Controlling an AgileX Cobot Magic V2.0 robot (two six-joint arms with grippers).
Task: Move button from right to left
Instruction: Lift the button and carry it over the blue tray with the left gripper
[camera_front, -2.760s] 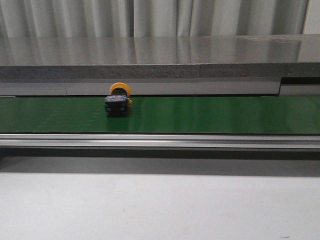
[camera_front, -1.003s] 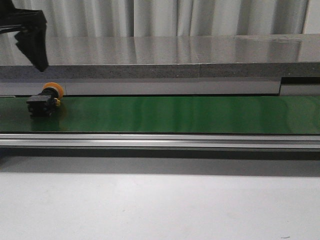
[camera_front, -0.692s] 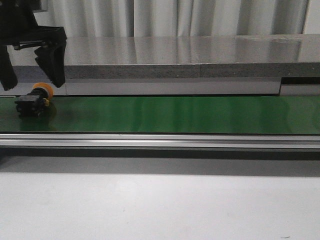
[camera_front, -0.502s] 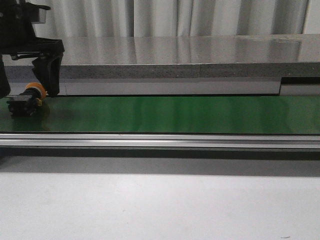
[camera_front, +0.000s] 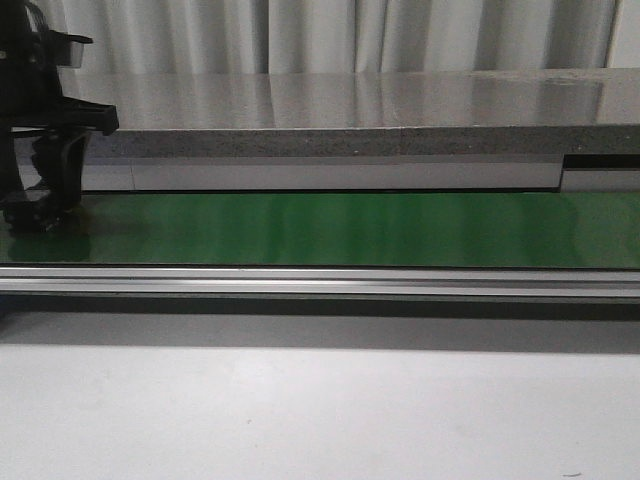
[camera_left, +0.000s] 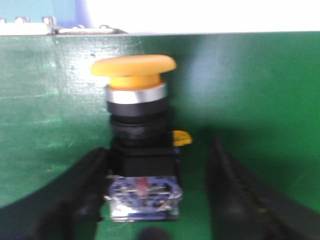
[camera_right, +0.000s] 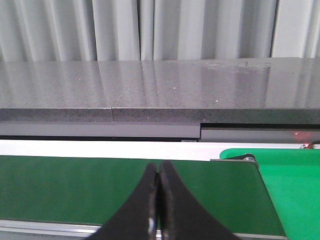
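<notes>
Left wrist view places the button (camera_left: 141, 150) between the two fingers (camera_left: 75, 200) of the left gripper (camera_left: 150, 210), lying on its side on the green belt (camera_left: 250, 100) with its yellow cap pointing away from the gripper. One finger is touching or just beside the dark body; the other stands apart from it across a strip of bare belt. The left gripper is therefore spread wide around the button and has no hold on it yet.

In the front view the left gripper (camera_front: 38, 205) is down at belt level at the far left end of the belt (camera_front: 330, 228), and it hides the button.

The right gripper (camera_right: 159, 210) has its fingers pressed together, holds nothing, and is held back in front of the belt well away from the button.

Judged progress: the button has reached the left end. Remaining steps appear to be closing the fingers on the body, lifting, and placing the button.
</notes>
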